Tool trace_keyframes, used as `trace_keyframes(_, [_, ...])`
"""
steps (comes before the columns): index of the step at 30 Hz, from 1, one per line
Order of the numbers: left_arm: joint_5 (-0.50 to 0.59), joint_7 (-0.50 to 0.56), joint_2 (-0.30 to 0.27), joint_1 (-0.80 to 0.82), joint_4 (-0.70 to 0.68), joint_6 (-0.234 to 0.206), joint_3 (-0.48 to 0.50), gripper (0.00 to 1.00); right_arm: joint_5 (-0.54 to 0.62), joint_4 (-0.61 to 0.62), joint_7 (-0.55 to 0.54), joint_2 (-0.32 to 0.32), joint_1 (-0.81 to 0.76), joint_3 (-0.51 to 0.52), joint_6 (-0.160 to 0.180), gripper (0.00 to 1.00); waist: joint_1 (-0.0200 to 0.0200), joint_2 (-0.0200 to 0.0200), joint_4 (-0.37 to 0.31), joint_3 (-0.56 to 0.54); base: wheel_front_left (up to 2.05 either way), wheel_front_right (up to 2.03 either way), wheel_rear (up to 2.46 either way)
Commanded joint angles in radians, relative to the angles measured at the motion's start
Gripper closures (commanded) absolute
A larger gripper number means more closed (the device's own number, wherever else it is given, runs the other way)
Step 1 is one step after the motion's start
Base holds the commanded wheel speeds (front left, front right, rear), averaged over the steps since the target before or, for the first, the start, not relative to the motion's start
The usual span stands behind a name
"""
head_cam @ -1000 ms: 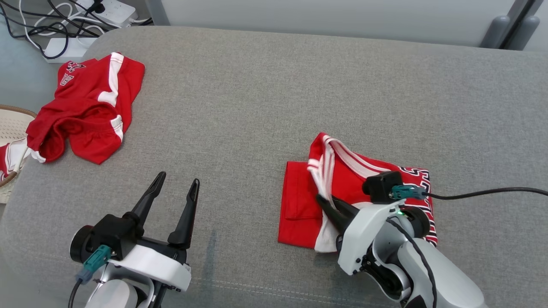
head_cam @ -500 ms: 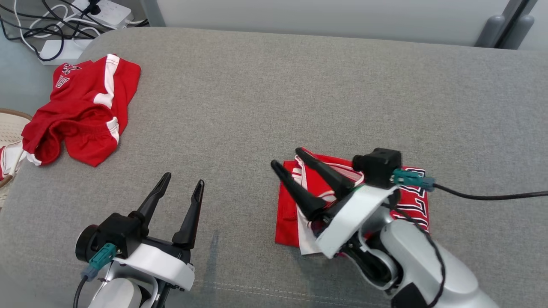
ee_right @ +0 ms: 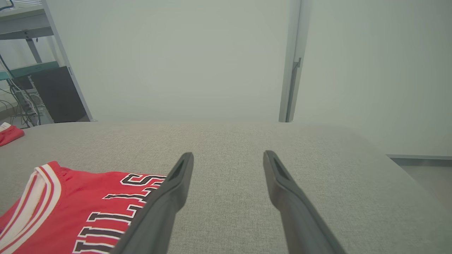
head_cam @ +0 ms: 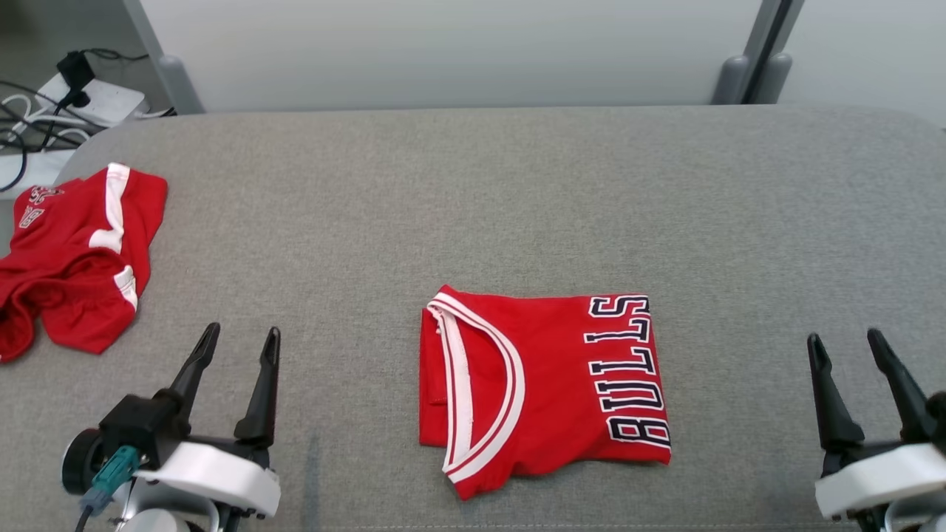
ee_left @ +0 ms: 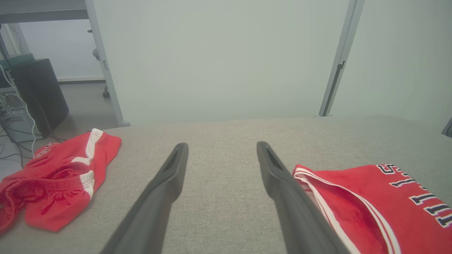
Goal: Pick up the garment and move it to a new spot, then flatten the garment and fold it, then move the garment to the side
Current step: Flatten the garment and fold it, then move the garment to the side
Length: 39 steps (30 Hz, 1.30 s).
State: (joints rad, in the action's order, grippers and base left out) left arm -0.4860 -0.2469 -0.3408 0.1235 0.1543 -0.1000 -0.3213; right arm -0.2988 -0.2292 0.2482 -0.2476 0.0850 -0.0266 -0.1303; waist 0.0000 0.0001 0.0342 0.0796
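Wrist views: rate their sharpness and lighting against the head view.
Head view: crisp and evenly lit, jersey lettering sharp, shadows faint. Left wrist view: milky haze, left gripper soft toward the lens. Right wrist view: same pale haze, right gripper blurred low down.

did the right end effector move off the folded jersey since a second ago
Yes. The right end effector was on the folded jersey; now it sits clear to that jersey's right, open, over the grey cushion.

Jersey (head_cam: 543, 384) lies centred on the table (head_cam: 473, 192), shorts (head_cam: 74, 258) well left.
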Motion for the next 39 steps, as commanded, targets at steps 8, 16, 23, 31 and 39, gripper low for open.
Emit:
trace_keyframes(8, [-0.009, -0.004, -0.055, -0.055, -0.058, -0.045, 0.073, 0.0, 0.01, 0.039, 0.013, 0.025, -0.07, -0.006, 0.0, 0.0, 0.0, -0.0001, -0.044, -0.047, 0.0, 0.0, 0.0])
trace_keyframes(16, [-0.008, 0.002, -0.061, -0.074, -0.094, -0.063, 0.072, 0.0, 0.009, 0.037, 0.013, 0.025, -0.075, -0.011, 0.0, 0.0, 0.0, -0.0001, -0.032, -0.055, 0.0, 0.0, 0.0])
trace_keyframes(23, [-0.008, 0.01, -0.062, -0.072, -0.117, -0.071, 0.066, 0.0, -0.013, 0.008, 0.012, 0.017, -0.059, -0.034, 0.0, 0.0, 0.0, -0.0001, -0.004, -0.047, 0.0, 0.0, 0.0])
trace_keyframes(31, [-0.001, 0.017, -0.047, -0.034, -0.131, -0.063, 0.036, 0.0, -0.129, -0.109, -0.06, -0.039, 0.039, -0.173, 0.0, 0.0, 0.0, -0.0001, 0.085, -0.01, 0.0, 0.0, 0.0])
trace_keyframes(39, [0.003, 0.01, -0.017, 0.007, -0.113, -0.046, 0.005, 0.0, -0.256, -0.264, -0.18, -0.078, 0.145, -0.302, 0.0, 0.0, 0.0, -0.0001, 0.174, 0.031, 0.0, 0.0, 0.0])
